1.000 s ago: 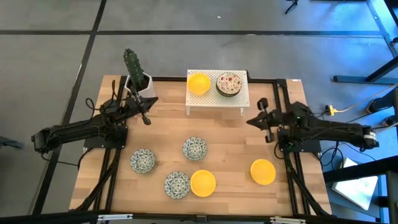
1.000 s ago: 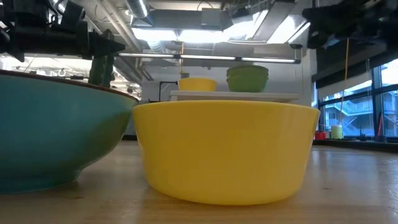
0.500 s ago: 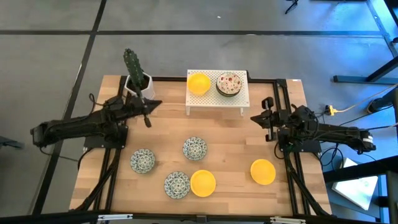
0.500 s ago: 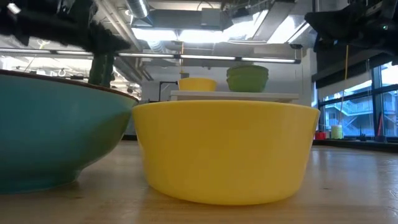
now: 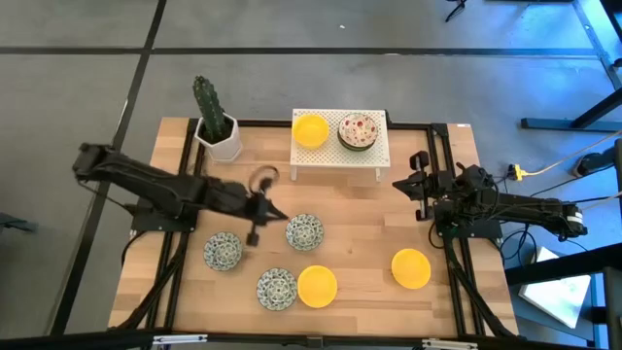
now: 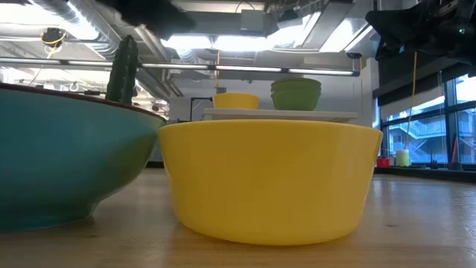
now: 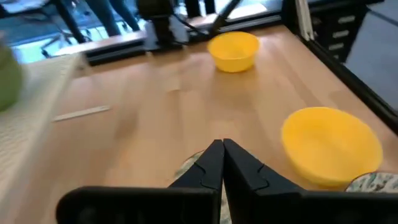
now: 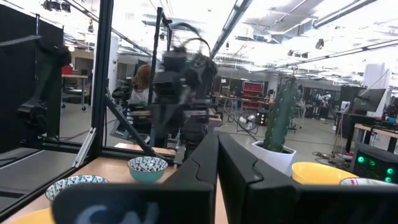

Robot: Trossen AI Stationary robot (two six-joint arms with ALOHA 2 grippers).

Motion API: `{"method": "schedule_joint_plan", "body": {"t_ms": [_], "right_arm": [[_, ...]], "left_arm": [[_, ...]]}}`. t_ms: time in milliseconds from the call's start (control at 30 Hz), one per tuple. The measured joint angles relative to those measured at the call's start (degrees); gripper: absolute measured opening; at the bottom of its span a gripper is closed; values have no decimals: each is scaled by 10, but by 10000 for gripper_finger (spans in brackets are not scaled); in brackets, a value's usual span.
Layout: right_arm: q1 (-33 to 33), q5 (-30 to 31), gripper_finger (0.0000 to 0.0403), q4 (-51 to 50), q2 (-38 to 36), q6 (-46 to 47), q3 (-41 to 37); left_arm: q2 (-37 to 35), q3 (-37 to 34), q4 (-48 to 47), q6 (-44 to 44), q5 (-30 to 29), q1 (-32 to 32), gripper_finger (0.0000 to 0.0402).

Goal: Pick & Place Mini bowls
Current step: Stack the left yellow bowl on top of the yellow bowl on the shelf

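Note:
Three blue-green patterned mini bowls and two yellow ones rest on their bases on the wooden table. A third yellow bowl and a floral bowl stand on the white rack at the far edge. My left gripper is shut and slants down above the table's middle, just left of the central patterned bowl. It touches nothing. My right gripper is shut and empty, raised by the table's right side.
A white pot with a cactus stands at the far left corner. Black frame rails run along both sides of the table. Bare wood lies between the rack and the bowls. A person stands in the room behind the table.
My left gripper has swung from beside the cactus pot toward the table's middle and near edge. Its arm has stretched out and the gripper has turned, staying shut. It now hangs beside the central patterned bowl. No bowl has moved.

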Motion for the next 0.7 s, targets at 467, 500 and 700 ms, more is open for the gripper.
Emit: {"method": "schedule_joint_plan", "body": {"t_ms": [467,500,700], "right_arm": [[0,-61,11,0,1,55,0],[0,-58,11,-5,2,63,0],[9,-46,11,-66,14,51,0]], "left_arm": [[311,219,26,-16,-7,-134,7],[329,234,22,-31,-8,-139,8],[445,360,-134,-95,-38,-164,39]]}}
